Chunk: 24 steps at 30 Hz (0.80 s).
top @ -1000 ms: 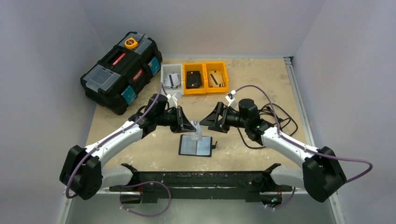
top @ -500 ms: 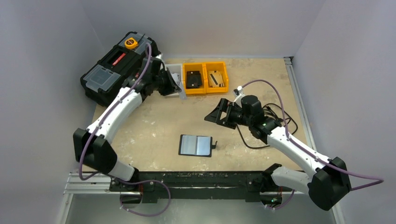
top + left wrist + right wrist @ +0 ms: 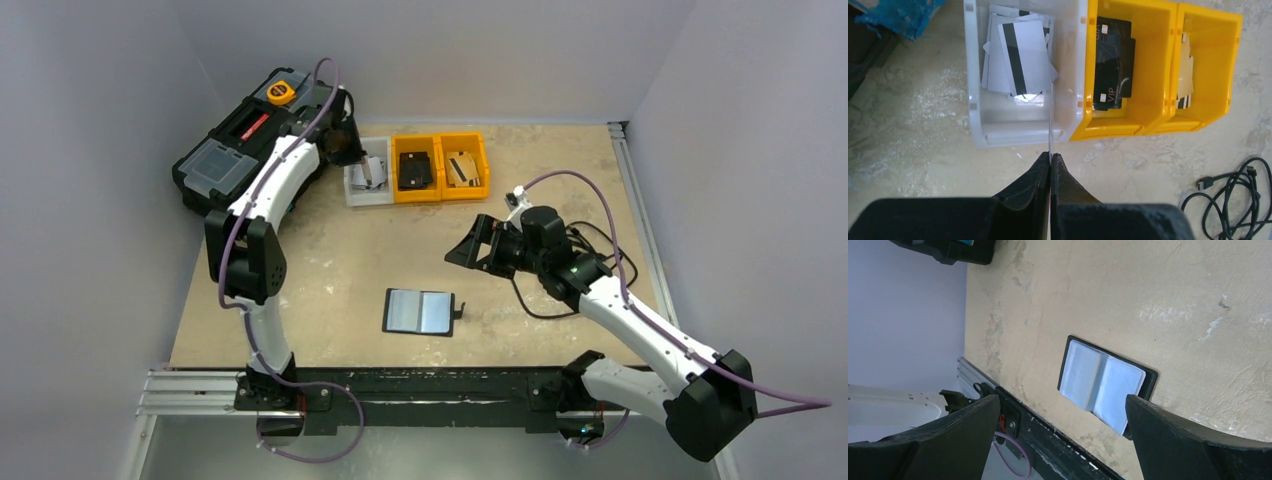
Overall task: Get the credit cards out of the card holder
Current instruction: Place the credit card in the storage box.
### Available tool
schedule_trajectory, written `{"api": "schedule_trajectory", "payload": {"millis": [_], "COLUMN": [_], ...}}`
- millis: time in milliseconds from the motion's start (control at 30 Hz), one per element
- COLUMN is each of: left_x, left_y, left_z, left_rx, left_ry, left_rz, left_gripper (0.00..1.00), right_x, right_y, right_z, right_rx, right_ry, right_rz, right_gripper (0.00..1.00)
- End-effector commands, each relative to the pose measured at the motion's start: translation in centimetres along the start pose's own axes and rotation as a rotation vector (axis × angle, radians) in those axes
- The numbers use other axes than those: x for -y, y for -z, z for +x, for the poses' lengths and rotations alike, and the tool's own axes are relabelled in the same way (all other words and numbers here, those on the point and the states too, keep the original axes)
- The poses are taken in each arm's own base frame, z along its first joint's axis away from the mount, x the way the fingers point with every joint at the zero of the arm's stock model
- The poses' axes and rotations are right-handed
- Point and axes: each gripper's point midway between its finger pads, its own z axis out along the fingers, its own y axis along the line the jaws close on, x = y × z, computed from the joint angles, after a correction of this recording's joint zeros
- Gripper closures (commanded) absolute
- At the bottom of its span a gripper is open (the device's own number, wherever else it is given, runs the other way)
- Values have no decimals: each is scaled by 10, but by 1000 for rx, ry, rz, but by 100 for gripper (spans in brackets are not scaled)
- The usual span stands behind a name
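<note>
At the far edge of the table (image 3: 330,250), by the black toolbox (image 3: 250,150), the left gripper (image 3: 352,155) hangs over the white bin (image 3: 368,197). The top view shows only that much. The left wrist view shows the left gripper (image 3: 1050,157) clenched on one credit card (image 3: 1049,120), which stands edge-on as a thin pale line above the bin's near right corner. Inside the white bin (image 3: 975,120) lies a loose pile of pale cards (image 3: 1020,55), the top one with a dark magnetic stripe. The yellow bin (image 3: 1143,100) just beside it holds several black cards (image 3: 1113,60), and a second yellow bin (image 3: 1218,75) holds a few more (hard to make out). The card holder (image 3: 420,312) lies open and flat near the middle of the table, well apart from the bins. The right gripper (image 3: 468,250) hovers beyond it to the right, jaws spread wide, holding nothing. Its wrist view frames the card holder (image 3: 1103,385) between the two fingers (image 3: 958,440) and shows two pale bluish panels (image 3: 1080,375) inside; whether they are cards or sleeves I cannot tell
</note>
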Motion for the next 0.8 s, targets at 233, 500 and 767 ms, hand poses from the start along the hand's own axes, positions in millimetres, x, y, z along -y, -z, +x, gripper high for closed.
{"api": "schedule_trajectory", "payload": {"millis": [233, 500, 767], "left_x": [4, -5, -2], "left_y": [-64, -92, -83], "left_z": [-22, -19, -31], "left_rx": [16, -33, -18], "left_ry": [-83, -82, -96], "left_rz": [74, 75, 79], "left_gripper": [100, 99, 58], "right_x": [-14, -11, -12], "right_y": [12, 11, 8], "right_z": [-15, -14, -15], "right_rx": [49, 43, 39], "right_ry": [59, 65, 74], "right_rz": [-13, -5, -6], "right_gripper": [1, 1, 1]}}
